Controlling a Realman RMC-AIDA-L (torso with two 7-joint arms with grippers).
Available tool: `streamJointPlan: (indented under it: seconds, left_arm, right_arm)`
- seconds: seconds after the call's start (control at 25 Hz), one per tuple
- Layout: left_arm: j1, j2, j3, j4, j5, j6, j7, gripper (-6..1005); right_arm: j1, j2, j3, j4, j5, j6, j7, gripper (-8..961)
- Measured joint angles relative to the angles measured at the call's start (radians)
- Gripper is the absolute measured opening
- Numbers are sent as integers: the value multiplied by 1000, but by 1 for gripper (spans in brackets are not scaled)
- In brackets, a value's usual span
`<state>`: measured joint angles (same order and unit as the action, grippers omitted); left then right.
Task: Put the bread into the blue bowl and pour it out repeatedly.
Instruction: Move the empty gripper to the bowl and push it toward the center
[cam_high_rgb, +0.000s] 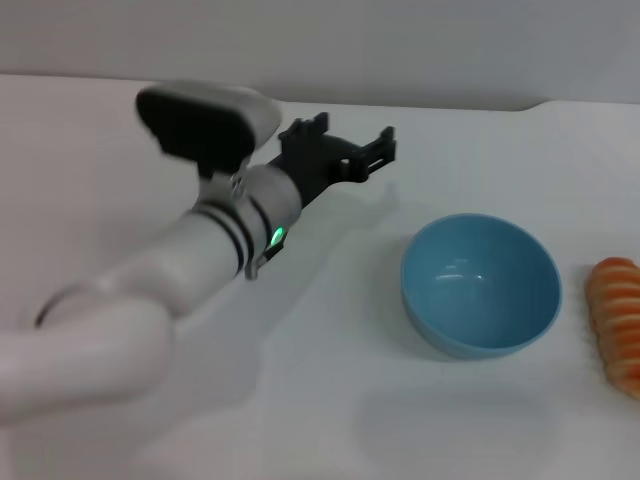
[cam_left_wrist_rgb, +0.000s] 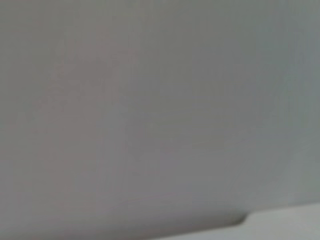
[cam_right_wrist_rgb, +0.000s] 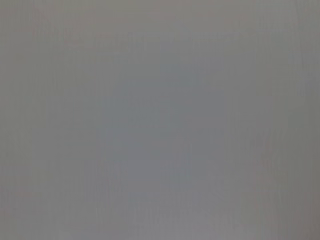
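head: high, looks forward-down over white table (cam_high_rgb: 330, 400); left arm (cam_high_rgb: 180, 270) close in frame
left wrist: faces grey wall, table edge (cam_left_wrist_rgb: 280, 220) only
right wrist: plain grey only
overlap: table, head/left wrist

Left arm (cam_high_rgb: 150, 290): smooth, rounded white-grey tubular links. Two thin black rings encircle the forearm near the wrist, where a small green indicator light (cam_high_rgb: 274, 237) glows. A dark, rounded camera housing (cam_high_rgb: 200, 122) sits atop the wrist. The left gripper (cam_high_rgb: 355, 142) is matt black, angular, with short ribbed fingers (cam_high_rgb: 382, 147).
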<state>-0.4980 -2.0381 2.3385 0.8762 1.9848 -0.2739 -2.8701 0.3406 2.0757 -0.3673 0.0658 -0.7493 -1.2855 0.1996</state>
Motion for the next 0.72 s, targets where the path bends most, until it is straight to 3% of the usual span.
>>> streamJointPlan:
  seconds: [0.04, 0.28, 0.32, 0.36, 0.6, 0.72]
  left_arm:
    - [0, 0, 0, 0, 0, 0, 0, 868]
    - [3, -13, -329, 156, 209, 475, 48, 867]
    - [1, -15, -404, 212, 219, 613, 90, 867]
    - [1, -15, -404, 212, 219, 613, 90, 866]
    - [-36, -17, -606, 314, 216, 1005, 153, 865]
    - [-47, -19, -632, 332, 215, 1105, 149, 865]
  right_arm:
    - [0, 0, 0, 0, 0, 0, 0, 689]
    - [-6, 0, -7, -2, 0, 0, 0, 689]
    - [-7, 0, -7, -2, 0, 0, -1, 689]
    - [-7, 0, -7, -2, 0, 0, -1, 689]
    - [-6, -1, -8, -1, 0, 0, -6, 688]
    - [-5, -1, -9, -4, 0, 0, -6, 688]
